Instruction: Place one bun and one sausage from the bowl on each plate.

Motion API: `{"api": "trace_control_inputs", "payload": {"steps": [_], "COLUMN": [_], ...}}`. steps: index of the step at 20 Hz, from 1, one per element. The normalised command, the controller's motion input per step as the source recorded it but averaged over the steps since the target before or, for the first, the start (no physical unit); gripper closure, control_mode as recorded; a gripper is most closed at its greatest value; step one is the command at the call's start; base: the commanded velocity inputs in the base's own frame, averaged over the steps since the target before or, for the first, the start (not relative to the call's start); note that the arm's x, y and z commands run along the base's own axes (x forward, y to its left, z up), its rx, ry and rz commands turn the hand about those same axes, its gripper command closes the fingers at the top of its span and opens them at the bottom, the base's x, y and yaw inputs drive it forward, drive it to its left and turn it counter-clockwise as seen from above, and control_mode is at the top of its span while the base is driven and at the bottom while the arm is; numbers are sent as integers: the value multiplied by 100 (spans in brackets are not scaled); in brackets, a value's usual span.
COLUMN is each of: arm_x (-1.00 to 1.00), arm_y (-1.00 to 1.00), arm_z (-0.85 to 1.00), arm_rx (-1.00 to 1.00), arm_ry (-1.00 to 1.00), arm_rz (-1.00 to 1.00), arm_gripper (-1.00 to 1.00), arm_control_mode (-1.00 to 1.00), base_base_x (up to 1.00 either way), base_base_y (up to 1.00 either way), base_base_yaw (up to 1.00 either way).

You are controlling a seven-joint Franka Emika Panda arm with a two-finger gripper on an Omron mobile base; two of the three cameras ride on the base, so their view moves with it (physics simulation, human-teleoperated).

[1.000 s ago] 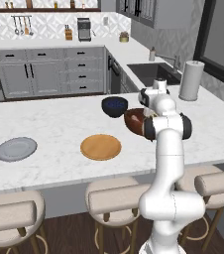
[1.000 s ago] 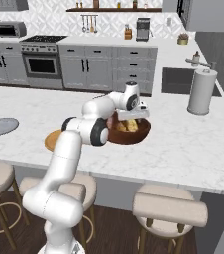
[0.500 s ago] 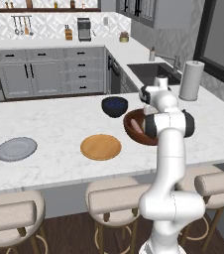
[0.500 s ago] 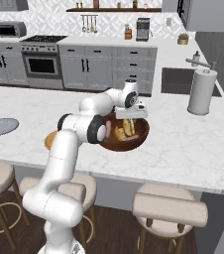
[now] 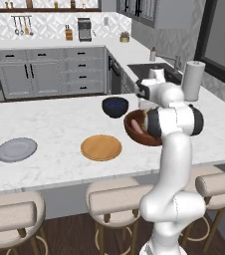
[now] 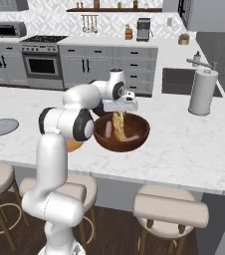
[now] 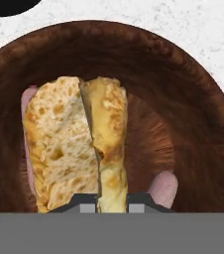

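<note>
Desk (image 5: 59, 124): tan plate (image 5: 101, 147) just beside bowl (image 6: 137, 134), grey plate (image 5: 16, 149) well apart from bowl, both bare. Jaws, wide second ago, now clenched on bun (image 7: 106, 144) raised above bowl. Sausage (image 7: 162, 188) in bowl. Grasp made; lift under way, carry toward plate next.

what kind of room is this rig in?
A rendered home kitchen, it seems: an oven range along the back wall, a sink set in the counter, and bar stools tucked under a marble-look island.
</note>
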Motion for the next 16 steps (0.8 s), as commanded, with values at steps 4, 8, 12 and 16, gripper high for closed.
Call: {"api": "trace_control_inputs", "payload": {"steps": [4,8,12,16], "arm_x": [-100,-92,-41,3], "arm_y": [89,100,100,100], "arm_z": [12,49,31,-23], "arm_rx": [5,0,1,6], "arm_ry": [3,19,22,15], "arm_rz": [-11,-9,-13,-7], "arm_gripper": [100,100,100,100], "arm_control_mode": [-100,-100,-100,-100], "base_base_x": [0,0,0,0], "base_base_y": [0,0,0,0], "base_base_yaw": [0,0,0,0]}}
